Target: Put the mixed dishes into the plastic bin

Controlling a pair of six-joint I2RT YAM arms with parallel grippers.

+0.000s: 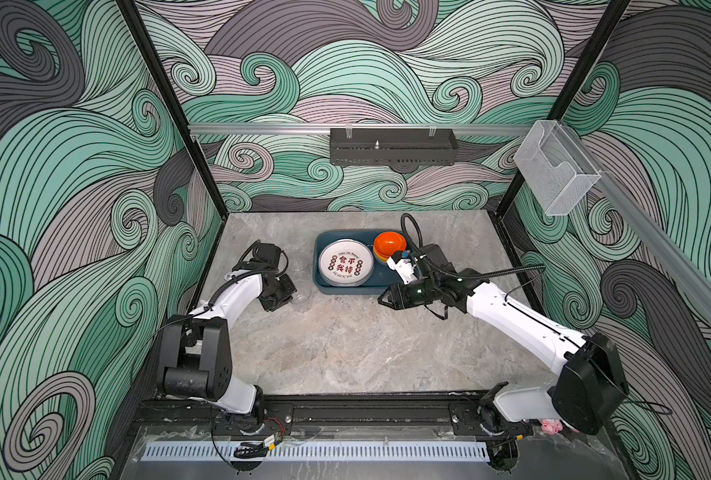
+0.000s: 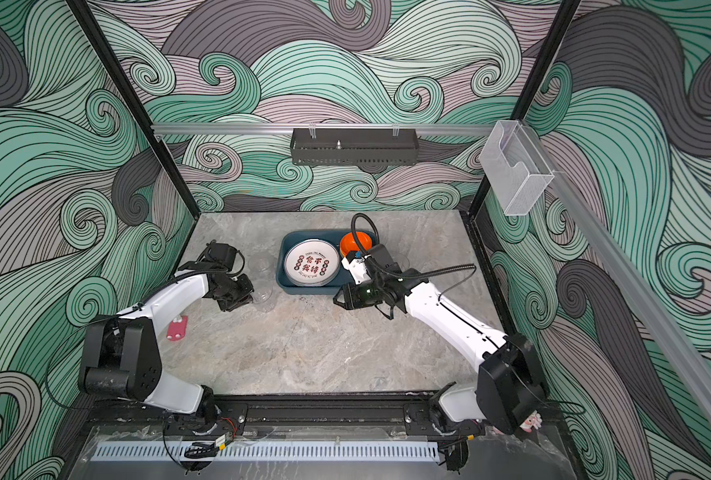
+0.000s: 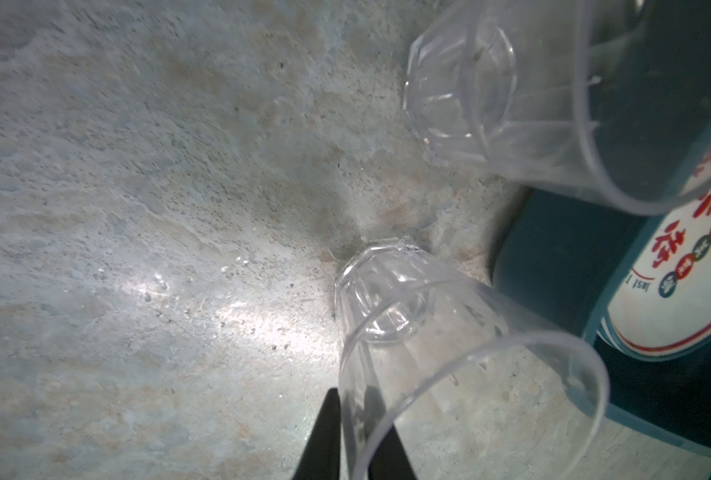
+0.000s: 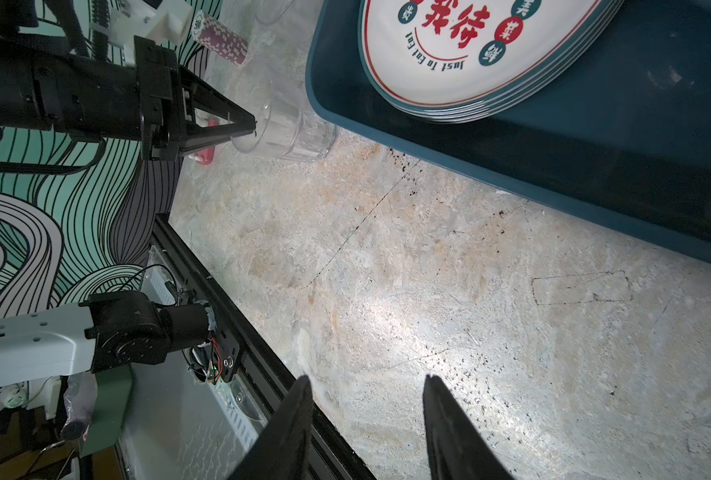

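Note:
The plastic bin (image 1: 345, 289) (image 2: 308, 290) (image 3: 553, 249) (image 4: 428, 137) is a dark teal tub at the back middle of the table. It holds a stack of printed plates (image 1: 345, 264) (image 2: 311, 264) (image 4: 470, 54) and stacked bowls, orange on top (image 1: 389, 245) (image 2: 347, 245). Two clear tumblers stand left of the bin. My left gripper (image 1: 291, 297) (image 2: 251, 297) (image 3: 351, 399) is shut on the wall of the nearer tumbler (image 1: 302, 302) (image 2: 265, 300) (image 3: 449, 332) (image 4: 295, 129), one finger inside and one outside. The farther tumbler (image 1: 300, 264) (image 2: 262, 266) (image 3: 491, 104) stands free. My right gripper (image 1: 383, 299) (image 2: 337, 299) (image 4: 366, 378) is open and empty by the bin's front right corner.
A red tag (image 2: 177, 328) lies on the table under the left arm. A black perforated tray (image 1: 393, 145) hangs on the back rail and a white wire-mesh box (image 1: 557, 166) on the right rail. Bare marble (image 1: 345, 345) lies in front of the bin.

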